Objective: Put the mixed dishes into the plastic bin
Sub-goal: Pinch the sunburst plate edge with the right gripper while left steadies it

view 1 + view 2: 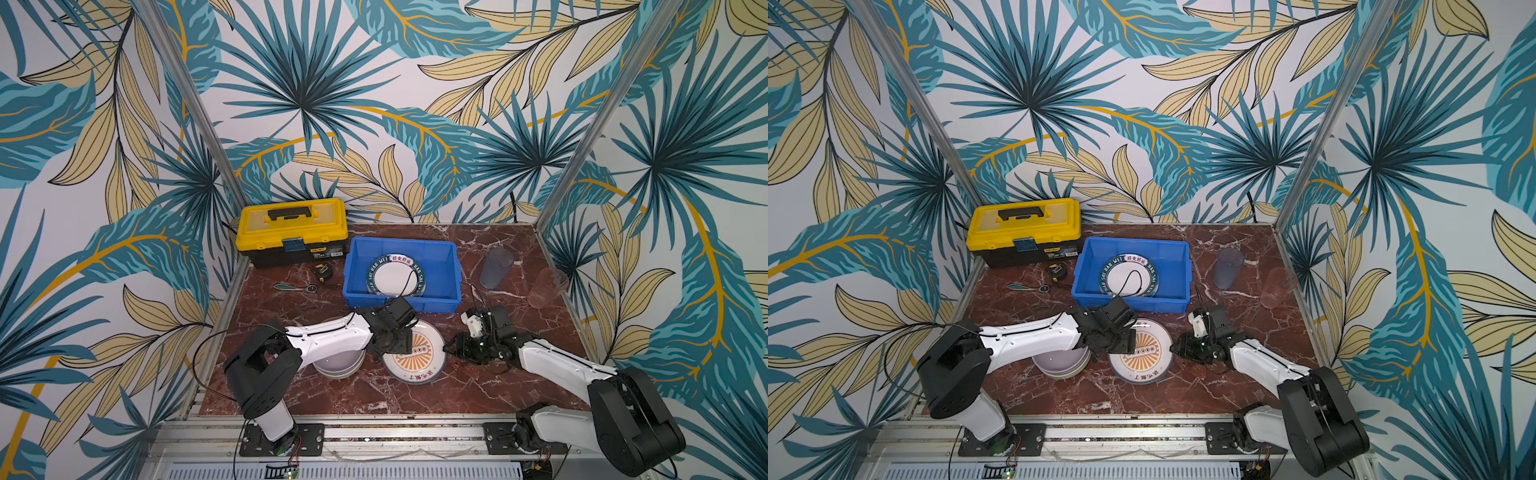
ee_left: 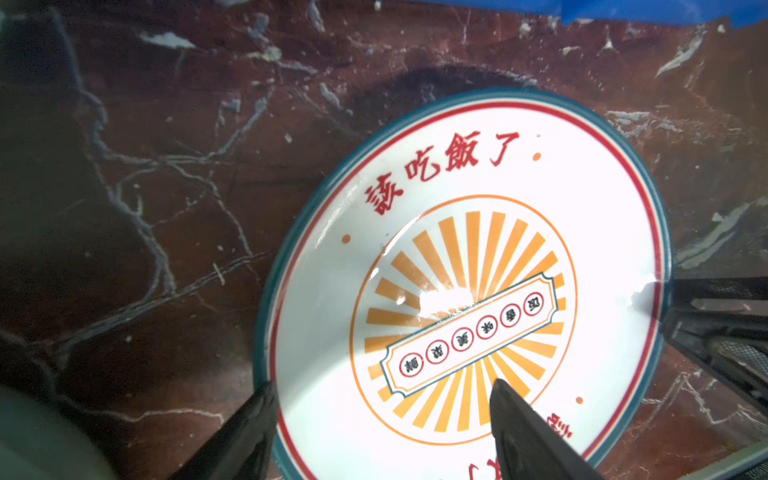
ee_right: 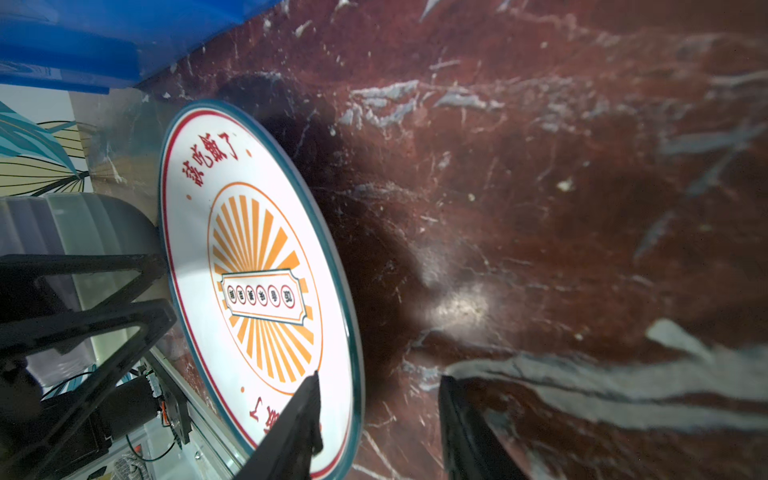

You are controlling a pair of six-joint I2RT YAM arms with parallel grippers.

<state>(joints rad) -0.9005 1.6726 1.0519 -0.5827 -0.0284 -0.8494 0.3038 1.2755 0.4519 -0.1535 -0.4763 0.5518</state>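
Observation:
The white plate with the orange sunburst point(image 1: 415, 365) point(image 1: 1142, 362) sits on the marble table in front of the blue plastic bin point(image 1: 401, 242). My left gripper point(image 2: 382, 384) is open at the plate's left edge, one finger over the sunburst and one outside the rim. From the right, my right gripper point(image 3: 380, 376) straddles the rim, jaws apart. A white plate point(image 1: 386, 276) with a dark green lettered rim lies in the bin. Stacked lavender and pale green bowls point(image 1: 336, 368) sit under my left arm. A bluish tumbler point(image 1: 496, 268) and a pinkish tumbler point(image 1: 546, 289) stand at the right.
A yellow-and-black toolbox point(image 1: 291, 230) stands at the back left beside the bin. In front of it lie a tape measure point(image 1: 322, 272) and a small flat tool point(image 1: 293, 286). Patterned walls and metal posts close in the table on three sides.

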